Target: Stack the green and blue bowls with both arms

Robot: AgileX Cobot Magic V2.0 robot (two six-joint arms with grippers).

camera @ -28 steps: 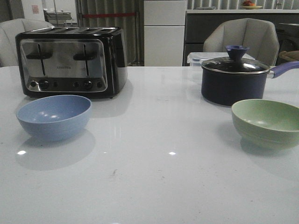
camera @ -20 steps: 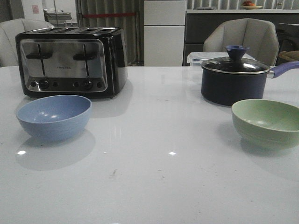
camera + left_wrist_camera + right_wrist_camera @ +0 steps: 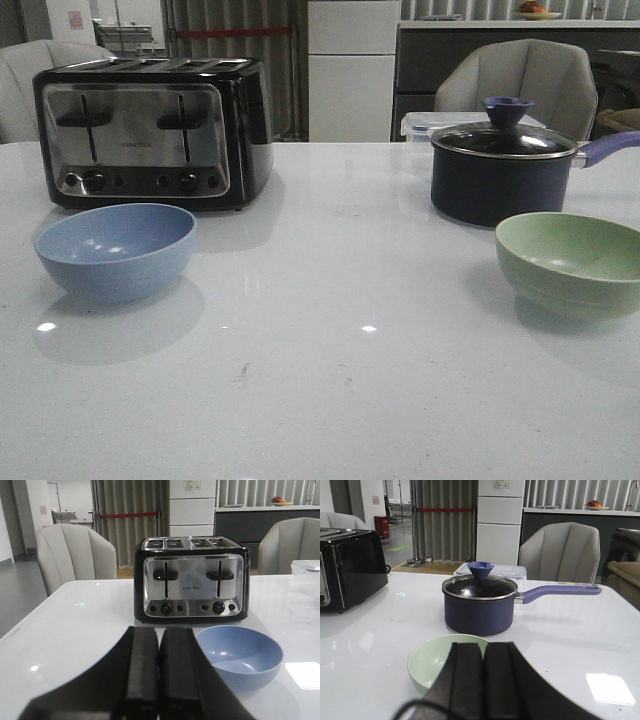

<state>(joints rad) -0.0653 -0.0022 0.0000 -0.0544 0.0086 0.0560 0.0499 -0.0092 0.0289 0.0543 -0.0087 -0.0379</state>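
Note:
The dusty blue bowl (image 3: 116,250) stands upright on the white table at the left, in front of the toaster. The pale green bowl (image 3: 572,262) stands upright at the right, in front of the saucepan. Neither arm shows in the front view. In the left wrist view my left gripper (image 3: 158,632) is shut and empty, held back from the blue bowl (image 3: 240,655) and beside it. In the right wrist view my right gripper (image 3: 483,647) is shut and empty, in front of the green bowl (image 3: 432,662), whose near part it hides.
A black and chrome toaster (image 3: 150,130) stands at the back left. A dark navy saucepan (image 3: 505,165) with a glass lid and purple handle stands behind the green bowl. A clear plastic box (image 3: 425,125) sits behind the pan. Grey chairs stand beyond the table's far edge.

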